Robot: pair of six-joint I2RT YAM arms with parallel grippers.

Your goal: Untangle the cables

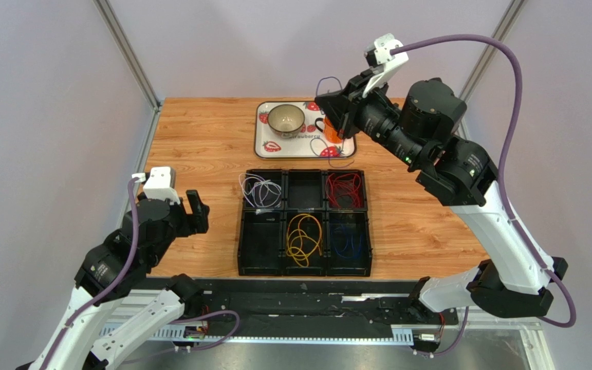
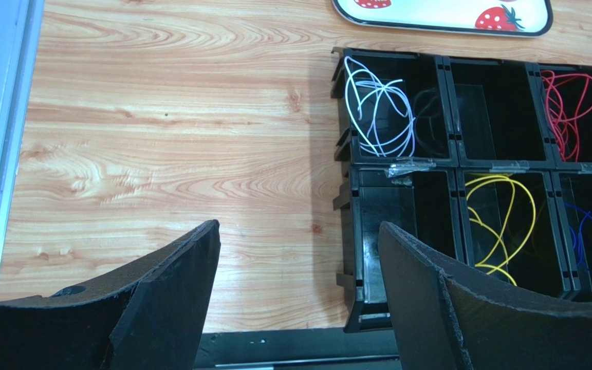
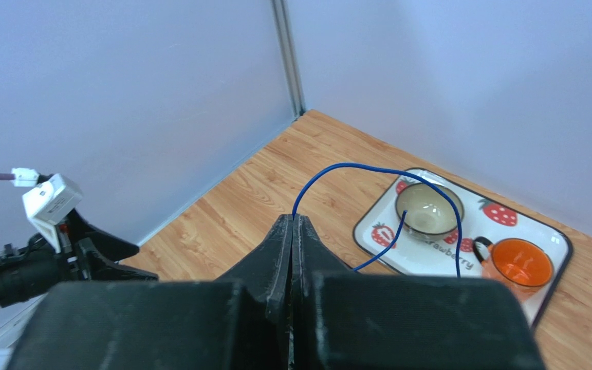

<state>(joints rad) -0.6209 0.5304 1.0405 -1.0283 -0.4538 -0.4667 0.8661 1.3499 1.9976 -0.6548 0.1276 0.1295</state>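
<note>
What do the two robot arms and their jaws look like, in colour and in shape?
Both the left arm and the right arm have black joint housings and white link shells. A thick purple hose runs along each, and a small white camera box sits on each wrist. The jaws are matte black, flat and wedge-shaped, with a rough surface.

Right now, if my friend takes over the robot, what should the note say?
Left gripper: open, empty, over bare table beside the black organizer.
Right gripper: shut on a blue cable, raised above the strawberry tray.
Done: white-grey cable, red cable, yellow cable and a second blue cable each lie in their own compartment.
Left: probably placing the held cable in a free compartment.
</note>
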